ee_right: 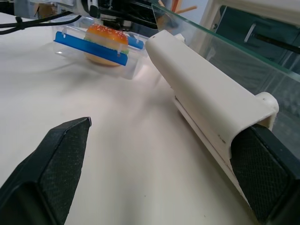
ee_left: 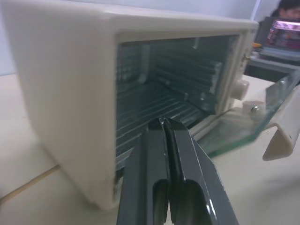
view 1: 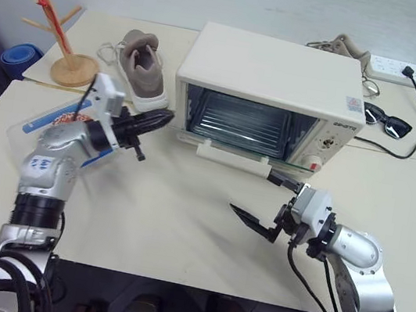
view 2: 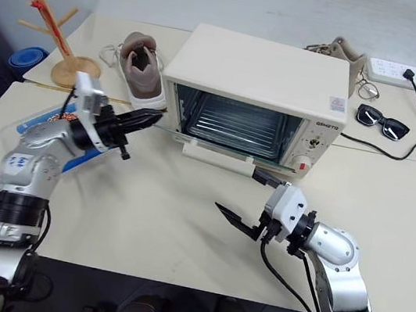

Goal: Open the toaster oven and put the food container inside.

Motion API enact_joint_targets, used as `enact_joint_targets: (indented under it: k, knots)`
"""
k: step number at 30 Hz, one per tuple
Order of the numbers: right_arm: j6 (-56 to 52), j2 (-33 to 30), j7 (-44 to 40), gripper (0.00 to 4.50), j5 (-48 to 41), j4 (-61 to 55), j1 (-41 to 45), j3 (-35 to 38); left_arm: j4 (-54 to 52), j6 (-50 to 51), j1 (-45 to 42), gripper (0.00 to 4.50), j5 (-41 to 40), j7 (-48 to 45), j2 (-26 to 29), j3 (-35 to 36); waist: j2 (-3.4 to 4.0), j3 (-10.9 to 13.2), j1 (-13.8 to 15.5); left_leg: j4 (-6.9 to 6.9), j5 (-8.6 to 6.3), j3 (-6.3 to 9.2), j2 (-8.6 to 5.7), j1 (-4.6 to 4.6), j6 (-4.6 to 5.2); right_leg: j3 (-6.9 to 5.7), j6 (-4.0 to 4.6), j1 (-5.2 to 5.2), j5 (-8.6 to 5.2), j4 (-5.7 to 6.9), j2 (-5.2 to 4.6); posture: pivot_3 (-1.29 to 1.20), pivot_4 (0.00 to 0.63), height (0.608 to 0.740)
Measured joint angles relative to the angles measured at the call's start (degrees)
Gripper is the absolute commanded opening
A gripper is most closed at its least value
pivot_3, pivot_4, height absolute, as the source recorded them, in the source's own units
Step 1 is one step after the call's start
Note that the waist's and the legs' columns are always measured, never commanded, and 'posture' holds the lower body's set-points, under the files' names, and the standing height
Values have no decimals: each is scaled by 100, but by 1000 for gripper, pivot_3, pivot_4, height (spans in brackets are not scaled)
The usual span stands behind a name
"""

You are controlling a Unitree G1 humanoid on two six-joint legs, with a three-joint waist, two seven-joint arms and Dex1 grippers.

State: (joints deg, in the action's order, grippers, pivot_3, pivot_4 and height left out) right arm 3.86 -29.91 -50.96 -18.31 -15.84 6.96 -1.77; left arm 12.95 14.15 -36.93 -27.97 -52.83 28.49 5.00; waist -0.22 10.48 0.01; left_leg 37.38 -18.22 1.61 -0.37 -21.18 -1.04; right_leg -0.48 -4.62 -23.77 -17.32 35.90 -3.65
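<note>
The cream-white toaster oven [view 1: 272, 75] stands at the middle back of the table with its glass door [ee_right: 243, 56] partly open and its wire rack [view 1: 241, 122] showing. The door's handle [view 1: 231, 158] is up above the table in front. My left gripper [view 1: 168, 118] is shut and empty, its tips close to the oven's front left corner. The food container [ee_right: 101, 44], clear with blue clips and a burger inside, rests on the table at the left, partly under my left arm. My right gripper [view 1: 264, 200] is open and empty, with one finger behind the handle's right end.
A grey shoe [view 1: 143, 66] sits left of the oven and a wooden mug tree [view 1: 62, 30] stands at the far left. Sunglasses [view 1: 388, 121] and a power strip [view 1: 395, 71] with its cable lie at the back right. Bare tabletop [view 1: 175, 214] lies in front of the oven.
</note>
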Motion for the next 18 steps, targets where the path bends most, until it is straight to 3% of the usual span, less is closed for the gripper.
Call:
enact_joint_targets:
  k: [7,13,18]
  knots:
    - [317,-165,122,4500,86,-201,-1519,492,-124,-41,379,75,284,-711,89,-572,-1,0,15,13,-2,-11,0,6,4,20,-8,4,4,5,1,0,150,740]
    - [672,-313,131,4500,-74,-233,-2749,1436,-243,-10,771,75,722,-328,48,-693,-8,4,4,14,-30,-52,2,74,54,70,-12,42,7,2,5,0,150,740]
    - [730,-314,157,4500,-369,-217,-2677,1828,-397,-194,1126,75,1151,148,-177,-851,-12,4,-25,4,-30,-67,10,88,52,86,-12,39,7,8,10,0,150,740]
